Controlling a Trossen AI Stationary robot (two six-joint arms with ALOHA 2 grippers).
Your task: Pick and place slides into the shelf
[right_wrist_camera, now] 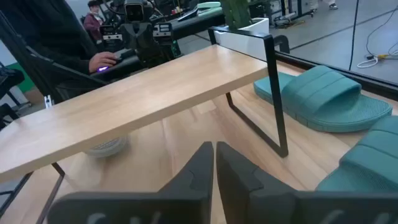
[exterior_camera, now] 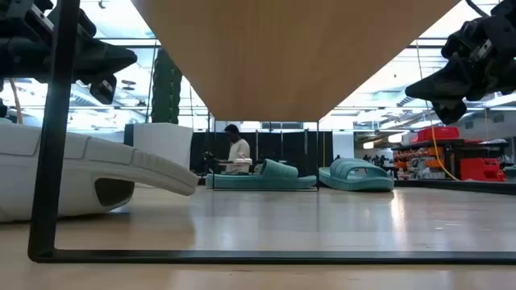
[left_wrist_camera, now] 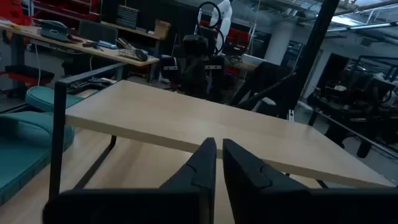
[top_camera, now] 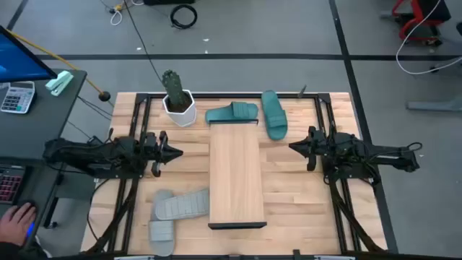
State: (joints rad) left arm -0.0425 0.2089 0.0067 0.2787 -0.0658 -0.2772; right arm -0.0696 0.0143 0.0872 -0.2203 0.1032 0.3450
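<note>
high view: long pale-wood shelf with thin black metal edging (top_camera: 235, 175) stands mid-table, its top bare. two teal-green ribbed rubber slides lie just past its far end: one (top_camera: 232, 114) crosswise, close to the shelf edge, the other (top_camera: 273, 113) lengthwise, just to the right of it. two light grey ribbed slides sit left of the shelf's near end: one (top_camera: 181, 204) lying crosswise beside the shelf, the other (top_camera: 162, 235) nearer the table's front edge, partly under the first. white faceted pot with a green cactus (top_camera: 177, 101) stands at the far left of the table, near the crosswise teal slide.

left gripper (top_camera: 175, 151) hangs left of the shelf, fingers (left_wrist_camera: 205, 163) drawn together with only a thin slit between, holding nothing. right gripper (top_camera: 293, 146) hangs right of the shelf, pointing at it, fingers (right_wrist_camera: 200, 163) likewise together and empty. both grippers are apart from the shelf and from every slide.

low view: the shelf stands on thin black legs and both teal slides rest flat on the wooden tabletop (exterior_camera: 339, 217). in the high view, a person's hand (top_camera: 17, 219) rests on the side desk at left.
</note>
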